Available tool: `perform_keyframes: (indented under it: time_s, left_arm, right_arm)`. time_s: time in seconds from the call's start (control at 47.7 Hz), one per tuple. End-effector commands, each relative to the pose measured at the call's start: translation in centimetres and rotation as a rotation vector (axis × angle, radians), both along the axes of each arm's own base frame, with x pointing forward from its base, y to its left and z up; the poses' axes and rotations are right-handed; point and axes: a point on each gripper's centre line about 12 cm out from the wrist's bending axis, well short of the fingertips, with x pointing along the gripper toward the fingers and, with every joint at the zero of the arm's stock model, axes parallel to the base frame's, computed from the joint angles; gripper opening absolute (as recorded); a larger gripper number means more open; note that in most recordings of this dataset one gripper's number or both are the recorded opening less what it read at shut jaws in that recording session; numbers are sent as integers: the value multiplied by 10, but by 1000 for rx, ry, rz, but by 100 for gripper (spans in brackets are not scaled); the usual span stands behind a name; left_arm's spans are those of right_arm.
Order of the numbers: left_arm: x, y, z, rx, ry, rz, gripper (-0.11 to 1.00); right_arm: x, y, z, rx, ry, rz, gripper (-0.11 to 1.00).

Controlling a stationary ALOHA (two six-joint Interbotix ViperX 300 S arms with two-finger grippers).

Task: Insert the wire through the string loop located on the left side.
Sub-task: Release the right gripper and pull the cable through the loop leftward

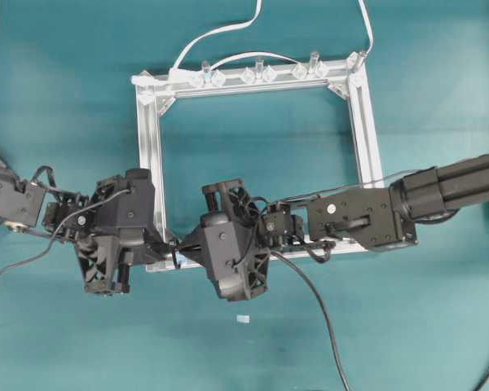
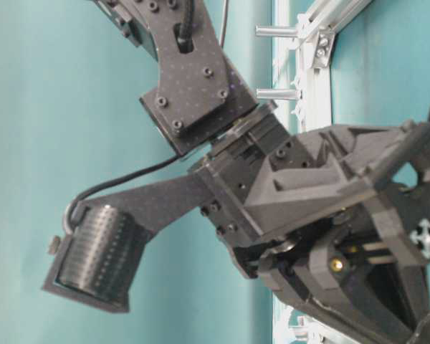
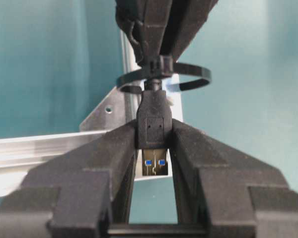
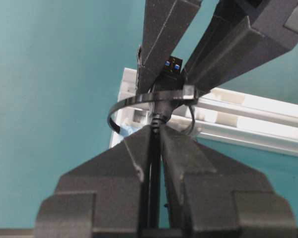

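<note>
Black wire (image 3: 152,121), blue-cored silvery plug tip; thin dark string loop (image 3: 188,79) around it

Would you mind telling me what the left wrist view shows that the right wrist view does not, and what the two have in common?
Left wrist view alone: the left gripper from behind, clamped on the plug's black body.

Right wrist view alone: the right gripper from behind, shut on the wire just behind the plug, and the frame's long rail running right.

Both: the plug's metal tip with blue inserts, the string loop encircling the wire at the plug's rear, the opposite gripper beyond it, a corner of the frame, and the teal table.
</note>
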Motion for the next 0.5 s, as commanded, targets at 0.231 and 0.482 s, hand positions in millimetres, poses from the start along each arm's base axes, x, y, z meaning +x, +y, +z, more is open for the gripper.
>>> perform_keyframes:
  time_s: [0.231,0.482]
  left_arm:
    - [4,0,7,-7,-24,4,20]
    - [3,0,7,-6,-22,4,20]
  right_arm:
    - [3,3,15,6,-23,7,9]
    - [1,3,13,6,-13,7,35]
